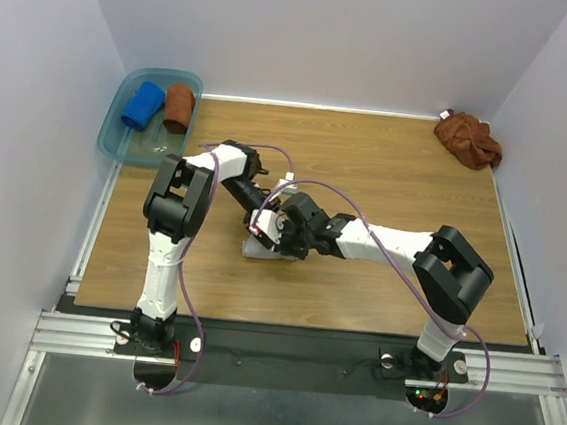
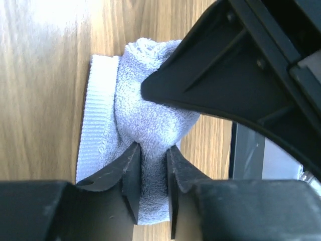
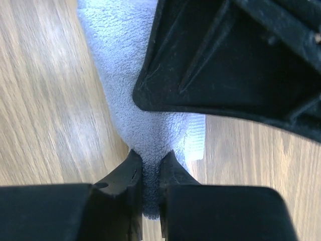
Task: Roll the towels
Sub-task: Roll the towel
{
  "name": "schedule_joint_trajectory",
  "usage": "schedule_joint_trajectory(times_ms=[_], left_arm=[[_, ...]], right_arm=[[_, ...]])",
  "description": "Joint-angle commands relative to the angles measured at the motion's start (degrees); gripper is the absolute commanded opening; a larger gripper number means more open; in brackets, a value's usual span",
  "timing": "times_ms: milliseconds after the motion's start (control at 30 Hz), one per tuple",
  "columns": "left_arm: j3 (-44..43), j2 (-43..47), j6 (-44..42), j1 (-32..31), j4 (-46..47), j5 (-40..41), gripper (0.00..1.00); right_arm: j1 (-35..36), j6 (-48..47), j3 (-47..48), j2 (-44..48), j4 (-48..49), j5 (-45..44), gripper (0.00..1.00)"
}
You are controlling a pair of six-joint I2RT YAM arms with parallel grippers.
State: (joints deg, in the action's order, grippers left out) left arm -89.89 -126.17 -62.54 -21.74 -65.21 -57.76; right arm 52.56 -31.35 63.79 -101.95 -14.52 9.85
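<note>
My left hand (image 2: pixel 152 173) is pinched down on the light grey towel (image 2: pixel 145 115), its two fingers nearly together with a fold of terry squeezed between them. My right hand (image 3: pixel 149 175) has the same towel the same way, fingers almost closed on a narrow gather of cloth. Each wrist view shows the other hand looming just over the bundle, so the two grips sit very close together.

I judge I'm midway through rolling this towel: it is bunched into a lump at the middle of the worktop (image 1: pixel 388 172), with its flat ribbed hem still lying on the wood on the side away from the right hand. The next move, as I read it, calls for both hands to turn the bundle over that loose hem together, keeping the cloth taut so the roll doesn't slacken (with the hands this crowded, I'd watch for them knocking each other).

Farther out, the rust-brown towel (image 1: pixel 468 139) lies crumpled at the far right corner of the worktop, well apart from both hands and not yet rolled. At the far left, a translucent blue tub (image 1: pixel 113 121) holds a blue roll (image 1: pixel 142 105) and a brown roll (image 1: pixel 178 108) side by side.
</note>
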Motion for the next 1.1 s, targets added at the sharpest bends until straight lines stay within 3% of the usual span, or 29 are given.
schedule_joint_trajectory(times_ms=[0,33,167,367,467,600,733,800,933,1067], left_arm=[[2.61,4.17,-1.35,4.15,7.11,5.03,0.44],[2.79,5.13,-1.27,5.99,7.03,4.76,0.56],[4.89,11.19,-0.57,10.83,7.73,4.41,0.81],[9.37,22.61,1.72,19.79,12.55,5.37,0.86],[17.09,34.2,1.73,21.21,20.45,9.84,0.89],[34.02,55.0,-0.21,15.61,33.62,18.71,0.94],[47.5,69.37,-2.84,-1.06,43.48,31.36,0.99],[52.59,73.5,-3.55,-5.84,48.06,34.36,0.99],[55.25,71.61,-3.37,-14.89,53.69,40.69,0.98],[55.0,64.58,-3.37,-17.89,59.3,42.28,0.94]], right_arm=[[-1.13,3.05,-1.83,-0.44,-1.03,9.12,0.01],[-2.36,4.18,-1.22,-0.88,-2.69,10.7,0.0],[-5.26,6.56,0.63,-2.11,-6.39,17.91,0.01],[-8.52,9.47,4.5,-6.15,-10.78,26.35,0.0],[-10.27,10.61,7.83,-9.75,-13.59,31.27,0.0],[-12.38,12.1,11.61,-14.32,-16.15,35.76,0.01],[-14.84,13.42,15.56,-18.8,-18.43,41.3,0.0],[-15.2,13.16,16.98,-20.21,-19.66,42.97,0.01],[-15.38,12.2,19.0,-22.76,-21.94,45.96,0.01],[-15.38,11.06,20.32,-24.43,-23.44,46.49,0.0]])
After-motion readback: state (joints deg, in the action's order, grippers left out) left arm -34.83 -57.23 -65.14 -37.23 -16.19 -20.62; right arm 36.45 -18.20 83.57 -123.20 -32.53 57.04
